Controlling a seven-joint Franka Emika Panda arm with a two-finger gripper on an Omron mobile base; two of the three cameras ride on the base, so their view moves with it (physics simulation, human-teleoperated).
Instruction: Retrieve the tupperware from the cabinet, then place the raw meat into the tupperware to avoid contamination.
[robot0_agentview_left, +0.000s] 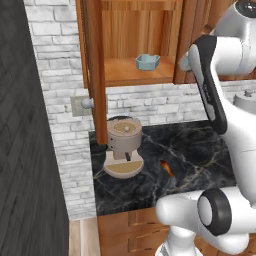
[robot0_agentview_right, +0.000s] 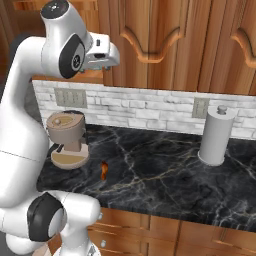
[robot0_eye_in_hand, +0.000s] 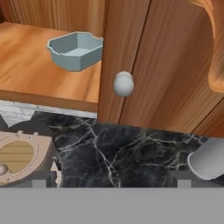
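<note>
The cabinet (robot0_agentview_left: 140, 30) stands open on its left side, with the left door swung out edge-on. On its plank shelf sits the pale blue-teal tupperware (robot0_agentview_left: 148, 61) (robot0_eye_in_hand: 76, 50), upright and empty. The raw meat (robot0_agentview_left: 167, 169) (robot0_agentview_right: 104, 170), a small orange-brown strip, lies on the black marble counter (robot0_agentview_left: 200, 150) right of the coffee machine. My gripper (robot0_eye_in_hand: 111, 183) (robot0_agentview_right: 114, 56) is open and holds nothing. It is raised to about shelf height in front of the shut right door and its round knob (robot0_eye_in_hand: 123, 84). The tupperware is ahead and to the left of it, apart.
A beige coffee machine (robot0_agentview_left: 123, 145) (robot0_agentview_right: 67, 137) stands on the counter below the open cabinet. A grey paper towel holder (robot0_agentview_right: 216, 135) stands to the right by the white brick wall. A dark wall bounds the counter's left end. Wooden drawers run under the counter.
</note>
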